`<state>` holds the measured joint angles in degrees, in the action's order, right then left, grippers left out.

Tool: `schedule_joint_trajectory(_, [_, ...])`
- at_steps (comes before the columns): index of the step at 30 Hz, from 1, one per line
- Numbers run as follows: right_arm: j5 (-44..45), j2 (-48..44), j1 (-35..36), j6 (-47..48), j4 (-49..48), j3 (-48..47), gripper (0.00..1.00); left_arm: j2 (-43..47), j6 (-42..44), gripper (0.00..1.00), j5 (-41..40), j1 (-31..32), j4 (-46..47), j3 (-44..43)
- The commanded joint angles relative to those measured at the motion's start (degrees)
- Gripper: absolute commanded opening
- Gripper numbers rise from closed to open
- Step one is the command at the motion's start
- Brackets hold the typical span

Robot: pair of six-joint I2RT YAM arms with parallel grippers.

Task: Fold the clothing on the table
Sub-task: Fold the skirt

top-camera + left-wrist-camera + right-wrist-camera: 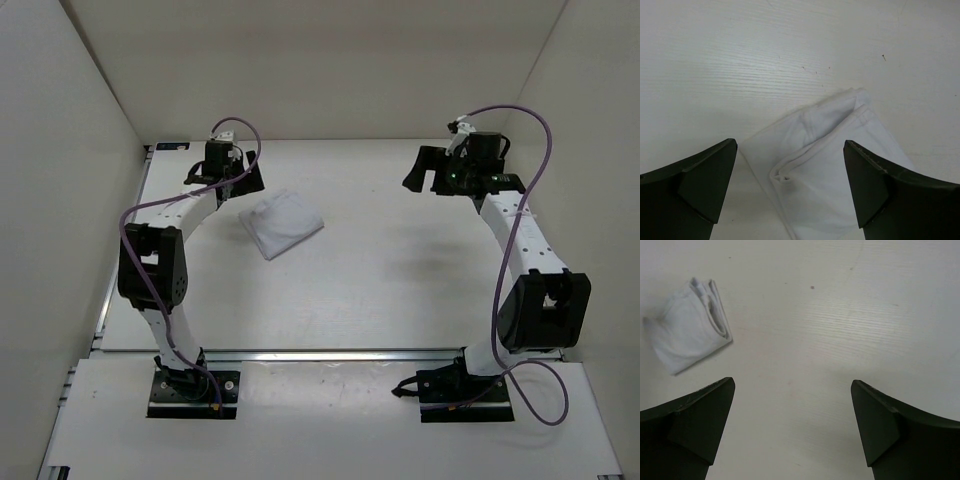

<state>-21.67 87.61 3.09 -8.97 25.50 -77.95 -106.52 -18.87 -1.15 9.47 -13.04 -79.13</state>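
**Cloth lying free, both grippers being held wide**

At the left of the top view, the left gripper (pixel 235 180) is being held wide open above the table (pixel 400 290), and nothing is being gripped by it. Just to its right, in the upper left-centre of the frame, the cloth (pixel 283 224) is being shown as a compact, layered bundle lying flat. It is being judged light, soft and limp, so no shape is likely to be kept when it is lifted, and the layers may slide apart. A pinch at a corner or along the rolled edge, at the lower centre of the left wrist view, is being judged best, with all layers taken together. The surface is being seen as matte, flat and faintly grained. At the upper right, the right gripper (pixel 432 172) is being held equally wide and empty, well apart from the cloth. The space is being closed in by white walls (pixel 70 200).
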Motion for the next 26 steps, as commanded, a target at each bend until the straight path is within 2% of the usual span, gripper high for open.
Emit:
schedule_joint_trajectory(1, [0.0, -0.7, -1.9, 1.1, -1.3, 2.8, 0.99, 5.8, 2.1, 0.99, 1.0, -0.2, -3.7, 0.9])
schedule_joint_trajectory(8, [0.8, -2.4, -3.0, 1.8, -2.4, 6.7, 0.99, 14.7, 0.7, 0.98, 3.8, -1.5, -3.2, 9.2])
schedule_joint_trajectory(17, [-1.5, -1.8, -6.4, 1.8, -4.1, 7.7, 0.99, 22.7, 0.2, 0.98, 3.1, -2.6, -2.7, 17.0])
schedule_joint_trajectory(26, [0.1, 0.5, -3.6, 3.4, -2.4, 5.8, 0.99, 25.3, -0.7, 0.99, 4.0, -2.7, -1.0, 21.1])
